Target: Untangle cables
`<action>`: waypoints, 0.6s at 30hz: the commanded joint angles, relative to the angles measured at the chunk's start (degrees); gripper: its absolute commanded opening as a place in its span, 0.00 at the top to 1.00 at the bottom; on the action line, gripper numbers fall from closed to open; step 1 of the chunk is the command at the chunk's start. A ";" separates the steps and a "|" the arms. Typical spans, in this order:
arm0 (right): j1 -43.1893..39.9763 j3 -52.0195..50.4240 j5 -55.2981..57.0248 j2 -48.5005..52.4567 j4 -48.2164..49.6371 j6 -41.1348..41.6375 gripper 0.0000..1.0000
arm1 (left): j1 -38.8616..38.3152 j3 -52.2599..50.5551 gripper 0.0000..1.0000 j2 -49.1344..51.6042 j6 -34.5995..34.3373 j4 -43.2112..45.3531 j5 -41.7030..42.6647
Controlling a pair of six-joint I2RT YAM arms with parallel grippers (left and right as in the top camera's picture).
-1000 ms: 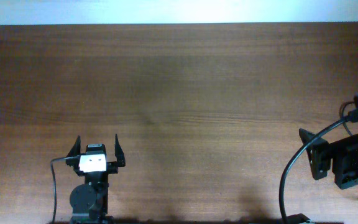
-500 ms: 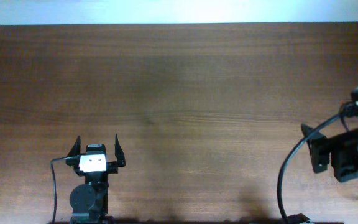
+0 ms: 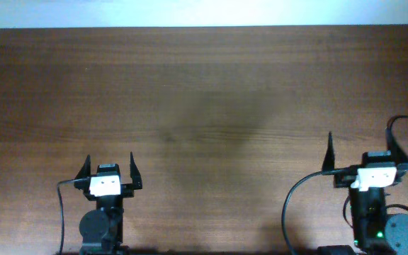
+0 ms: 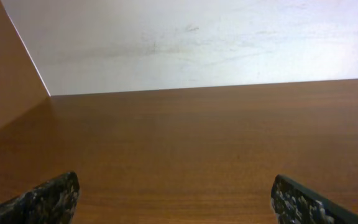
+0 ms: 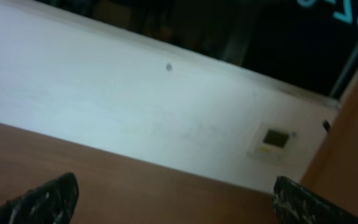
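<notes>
A loose black cable shows at the table's right edge in the overhead view. My left gripper (image 3: pixel 109 164) sits at the front left of the brown wooden table (image 3: pixel 204 99), open and empty, its finger tips wide apart in the left wrist view (image 4: pixel 176 198). My right gripper (image 3: pixel 360 152) sits at the front right, open and empty, fingers spread in the right wrist view (image 5: pixel 176 198). The arms' own thick black wiring (image 3: pixel 296 205) also shows.
A white wall (image 4: pixel 197 43) runs along the table's far edge. A brown side panel (image 4: pixel 5 81) stands at the far left corner. The right wrist view shows a small wall plate (image 5: pixel 273 138) and a dark area (image 5: pixel 260 37) above the wall.
The right arm has swung from the far right edge, turned sideways, to its front-right spot facing forward with fingers open. The left arm has not moved.
</notes>
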 commanded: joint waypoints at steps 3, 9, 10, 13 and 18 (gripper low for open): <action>-2.73 -16.28 0.13 -14.01 5.73 9.88 0.01 | -0.28 -0.15 0.01 -0.31 -0.50 -0.11 -0.42; -2.75 -26.91 0.13 -15.76 10.99 17.66 0.01 | -0.28 -0.17 0.01 -0.31 -0.50 -0.11 -0.42; -2.73 -28.26 0.11 -15.76 11.23 18.16 0.01 | -0.28 -0.17 0.01 -0.31 -0.50 -0.11 -0.44; -2.73 -28.55 0.11 -15.76 8.46 19.37 0.01 | -0.28 -0.17 0.01 -0.31 -0.50 -0.11 -0.44; -2.73 -28.55 0.11 -15.76 2.95 22.47 0.01 | -0.28 -0.17 0.01 -0.31 -0.50 -0.11 -0.42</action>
